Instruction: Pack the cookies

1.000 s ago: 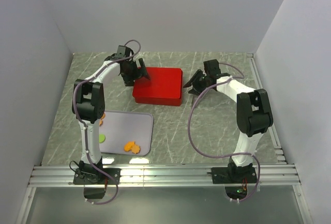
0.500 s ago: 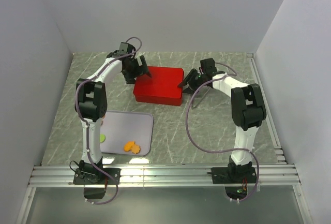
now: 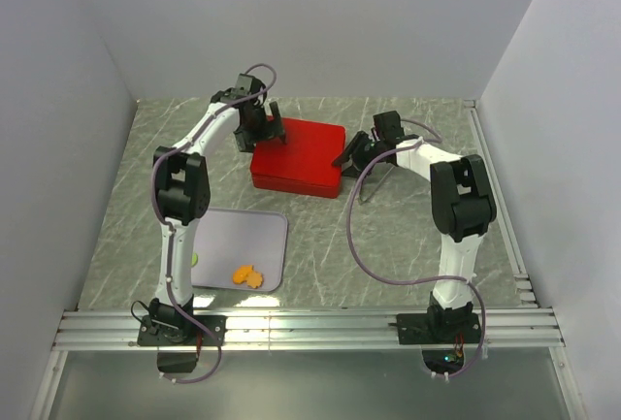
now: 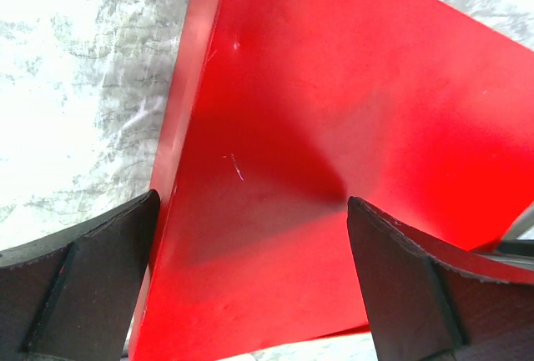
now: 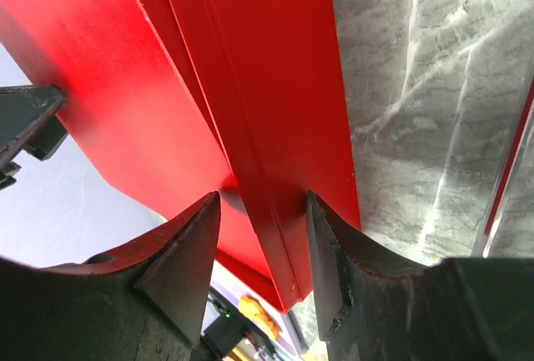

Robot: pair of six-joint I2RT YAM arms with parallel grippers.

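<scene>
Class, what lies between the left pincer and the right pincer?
The red box, seen in the top view; the left pincer and right pincer stand at its opposite ends.

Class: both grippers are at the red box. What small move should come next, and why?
Probably squeeze the right gripper onto the red box's right-hand lip and lift slightly. Its fingers flank that lip, though whether they pinch it is unclear. The open left gripper straddles a far corner, the box looks shut, and cookies lie on the tray.
</scene>
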